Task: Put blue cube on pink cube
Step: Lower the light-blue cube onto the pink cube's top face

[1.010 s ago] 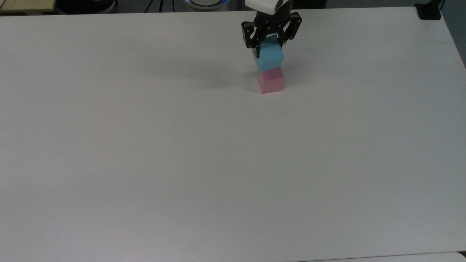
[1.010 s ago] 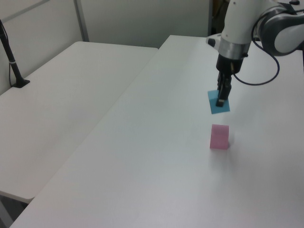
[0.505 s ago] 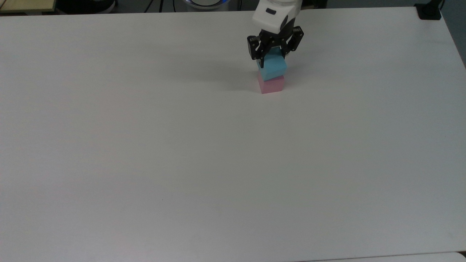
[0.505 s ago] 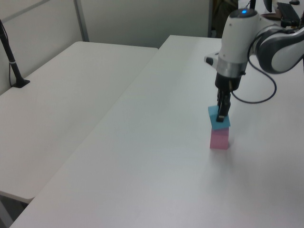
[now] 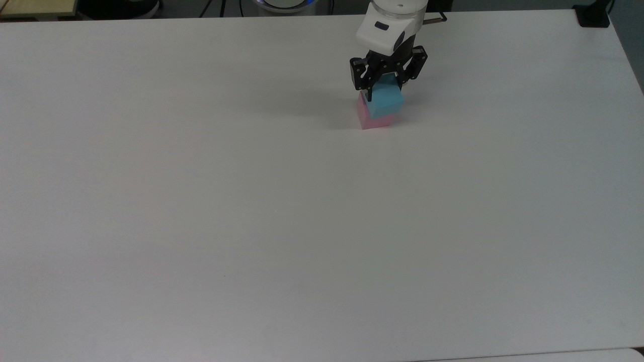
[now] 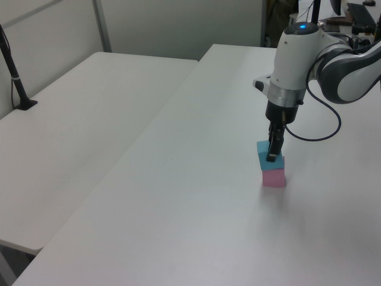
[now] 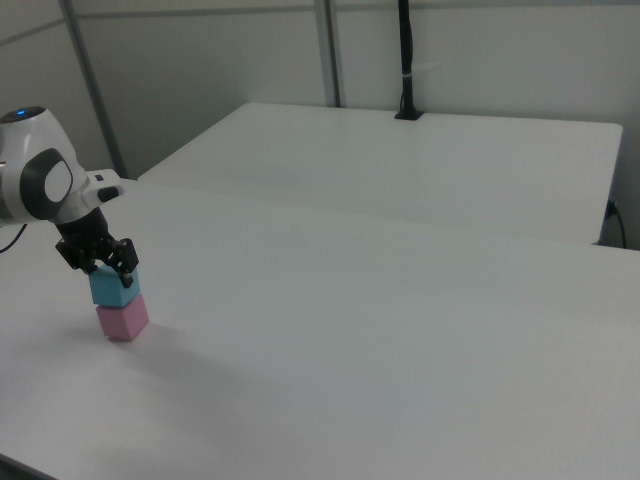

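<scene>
In the top view, the near part of the wide white matte table [image 5: 251, 226] is bare. Farther back stands the small pastel-pink matte cube [image 5: 366, 119], and the small light-blue matte cube [image 5: 385, 102] sits upon it, turned a little against the pink cube's edges. The black two-finger gripper [image 5: 386, 86] is closed on the blue cube from above. In the left view the two cubes appear touching. I judge the stacking almost finished: what remains is to release the blue cube and rise clear.
</scene>
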